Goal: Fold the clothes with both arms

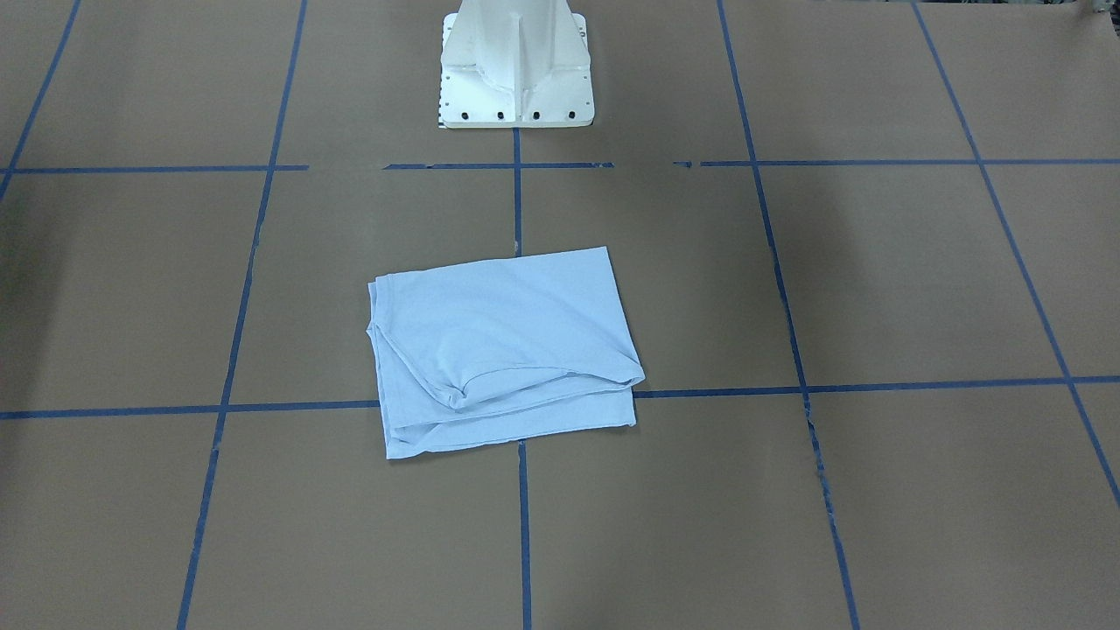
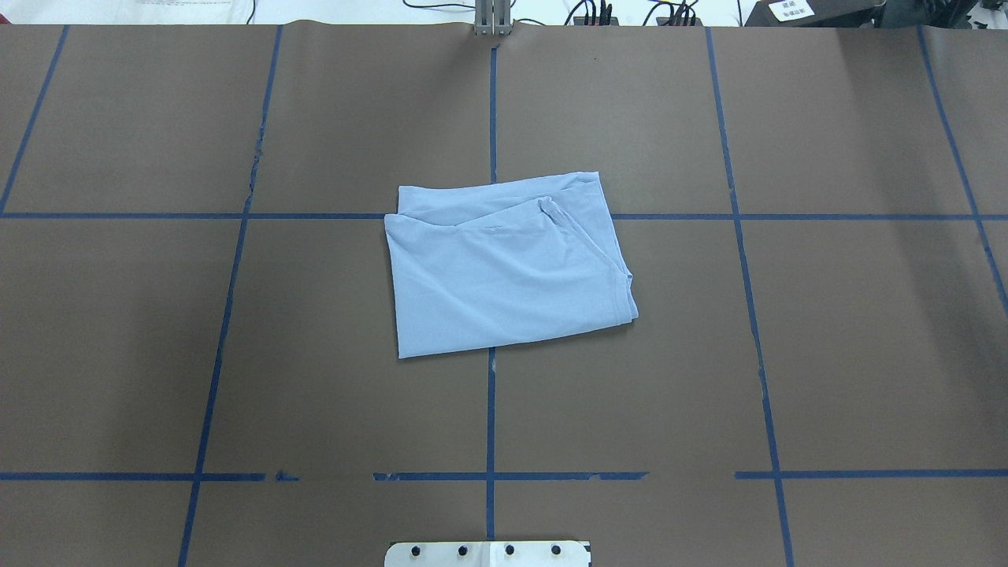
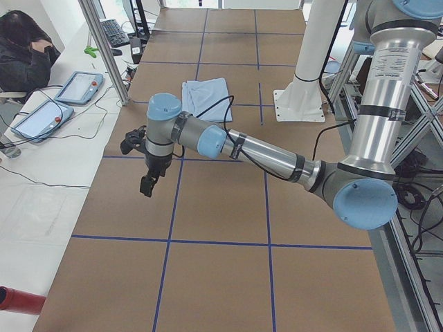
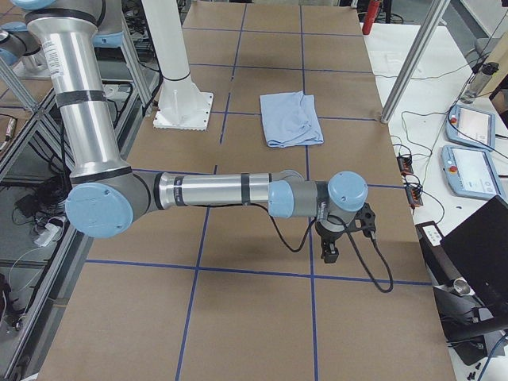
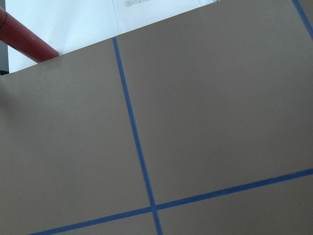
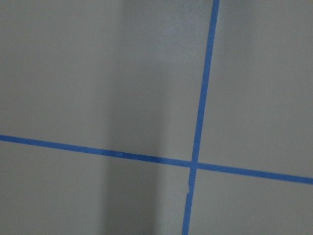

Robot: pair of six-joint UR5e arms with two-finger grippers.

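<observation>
The light blue T-shirt (image 2: 508, 268) lies folded into a rough rectangle at the middle of the brown table; it also shows in the front-facing view (image 1: 503, 350) and, small, in the exterior left view (image 3: 206, 97) and the exterior right view (image 4: 290, 119). Its collar and print are hidden. My left gripper (image 3: 147, 185) hangs above the table's left end, far from the shirt. My right gripper (image 4: 329, 252) hangs above the right end, far from the shirt. Both show only in the side views, so I cannot tell if they are open or shut.
The white pedestal base (image 1: 516, 66) stands at the robot's side of the table. Blue tape lines (image 2: 490, 417) divide the table into squares. Tablets (image 3: 76, 88) and cables lie on a side bench, where a person (image 3: 21, 52) sits. A red cylinder (image 5: 24, 39) lies past the table's edge.
</observation>
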